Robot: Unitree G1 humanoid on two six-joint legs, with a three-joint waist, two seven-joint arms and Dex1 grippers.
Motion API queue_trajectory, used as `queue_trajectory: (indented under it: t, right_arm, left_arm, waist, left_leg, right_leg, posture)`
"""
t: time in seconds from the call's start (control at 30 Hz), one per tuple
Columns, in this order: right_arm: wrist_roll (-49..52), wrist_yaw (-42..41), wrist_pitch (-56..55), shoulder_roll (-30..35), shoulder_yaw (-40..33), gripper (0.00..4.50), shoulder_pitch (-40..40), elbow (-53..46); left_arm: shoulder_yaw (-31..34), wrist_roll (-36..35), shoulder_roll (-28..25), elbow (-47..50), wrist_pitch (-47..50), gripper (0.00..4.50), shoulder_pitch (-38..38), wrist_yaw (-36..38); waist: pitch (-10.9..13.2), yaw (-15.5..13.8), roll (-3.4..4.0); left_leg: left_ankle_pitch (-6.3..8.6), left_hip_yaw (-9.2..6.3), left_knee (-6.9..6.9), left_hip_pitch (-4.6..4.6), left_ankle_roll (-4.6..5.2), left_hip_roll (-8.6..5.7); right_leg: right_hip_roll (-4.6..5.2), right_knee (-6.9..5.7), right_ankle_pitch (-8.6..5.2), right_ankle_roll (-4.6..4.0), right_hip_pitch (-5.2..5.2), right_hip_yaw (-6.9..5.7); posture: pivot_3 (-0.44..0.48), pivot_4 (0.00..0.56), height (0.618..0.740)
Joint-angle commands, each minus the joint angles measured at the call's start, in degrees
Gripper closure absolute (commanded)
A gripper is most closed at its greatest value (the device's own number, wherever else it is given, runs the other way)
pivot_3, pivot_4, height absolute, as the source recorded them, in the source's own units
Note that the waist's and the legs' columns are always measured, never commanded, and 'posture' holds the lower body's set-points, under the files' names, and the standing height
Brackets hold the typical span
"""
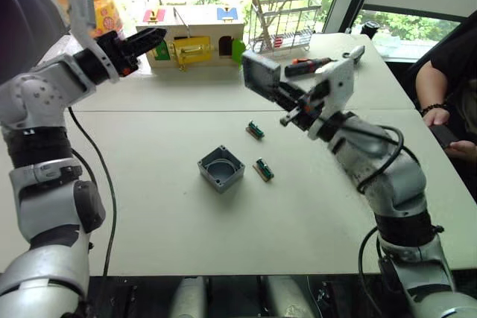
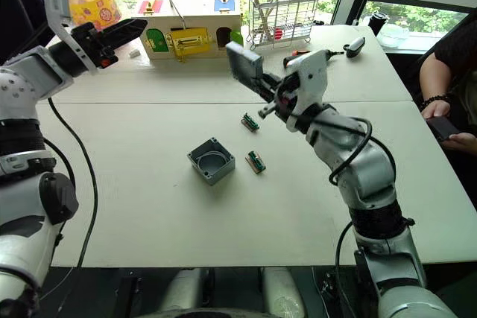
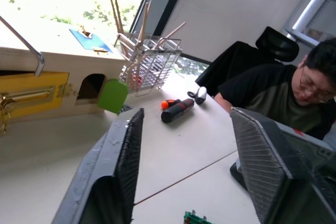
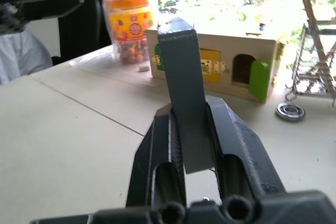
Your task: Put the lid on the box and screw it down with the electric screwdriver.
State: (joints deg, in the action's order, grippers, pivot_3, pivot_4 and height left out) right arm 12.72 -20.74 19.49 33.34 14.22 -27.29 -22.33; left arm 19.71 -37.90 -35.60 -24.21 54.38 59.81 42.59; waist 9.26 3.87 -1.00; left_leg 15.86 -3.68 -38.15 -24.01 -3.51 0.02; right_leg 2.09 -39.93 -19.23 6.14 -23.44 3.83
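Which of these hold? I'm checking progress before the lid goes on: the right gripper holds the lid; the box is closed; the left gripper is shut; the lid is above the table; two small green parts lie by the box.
1. The right gripper holds the lid: true.
2. The box is closed: false, it sits open on the table.
3. The left gripper is shut: false, its fingers stand apart, holding nothing.
4. The lid is above the table: true.
5. Two small green parts lie by the box: true.
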Motion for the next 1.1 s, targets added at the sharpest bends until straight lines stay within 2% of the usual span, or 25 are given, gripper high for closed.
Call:
queue_trajectory:
  t: [0.03,0.07,0.2,0.27,0.43,0.7,1.1]
  right_arm:
    - [-22.32,1.37,-22.56,4.7,8.58,4.36,5.35,-0.16]
    - [-27.48,3.01,-26.34,5.55,9.9,4.36,6.24,0.82]
    - [-50.11,13.45,-34.95,7.07,12.99,4.36,8.23,4.03]
    - [-54.94,16.43,-34.85,5.31,12.9,4.36,9.55,5.71]
    - [-63.22,19.24,-34.19,0.64,13.42,4.36,10.07,9.1]
    - [-67.9,16.98,-34.61,-3.25,14.77,4.36,10.0,12.28]
    - [-70.07,14.34,-35.88,-5.53,15.48,4.36,10.15,14.15]
  left_arm:
    - [-4.25,1.06,0.19,1.72,-0.82,4.21,-1.28,3.69]
    - [-5.66,1.53,0.09,2.17,-0.89,4.41,-1.93,4.66]
    - [-13.97,4.42,-1.18,5.66,-1.42,4.41,-5.25,10.55]
    - [-18.16,4.81,-2.08,9.1,-1.1,4.41,-7.2,14.59]
    - [-24.0,5.21,-3.17,13.86,-1.9,4.41,-9.65,21.82]
    - [-28.22,6.6,-3.28,13.52,-2.94,4.41,-10.03,27.54]
    - [-32.37,13.35,-1.68,10.06,-8.45,4.41,-11.76,28.17]
  waist:
    - [0.0,0.11,0.0]
    - [0.0,0.13,0.0]
    - [0.0,0.19,-0.01]
    - [0.0,0.09,-0.01]
    - [0.0,-0.06,-0.01]
    - [0.0,-0.1,-0.01]
    - [0.0,-0.09,-0.01]
  left_leg:
    - [0.0,0.0,-0.01,0.0,0.0,-0.01]
    - [-0.01,0.02,-0.03,0.02,-0.02,-0.02]
    - [-0.07,0.06,-0.06,0.07,-0.12,-0.02]
    - [-0.09,0.04,-0.04,0.12,-0.15,0.0]
    - [-0.09,0.05,-0.01,0.14,-0.16,0.03]
    - [-0.09,0.05,-0.01,0.18,-0.16,0.02]
    - [-0.09,0.04,-0.01,0.22,-0.15,0.02]
  right_leg:
    - [0.02,0.01,0.0,0.01,0.02,0.01]
    - [0.04,0.01,-0.01,0.02,0.01,0.01]
    - [0.03,0.01,-0.01,0.02,-0.02,0.07]
    - [-0.01,-0.02,-0.02,0.01,-0.01,0.09]
    - [-0.01,-0.05,-0.02,0.01,0.04,0.11]
    - [-0.01,-0.03,-0.02,0.01,0.09,0.12]
    - [0.0,-0.05,-0.02,0.01,0.11,0.12]
  posture:
    - [0.0,0.15,0.74]
    - [0.0,0.15,0.74]
    - [0.0,0.15,0.74]
    - [0.0,0.15,0.74]
    - [0.0,0.15,0.74]
    - [0.0,0.15,0.74]
    - [0.0,0.15,0.74]
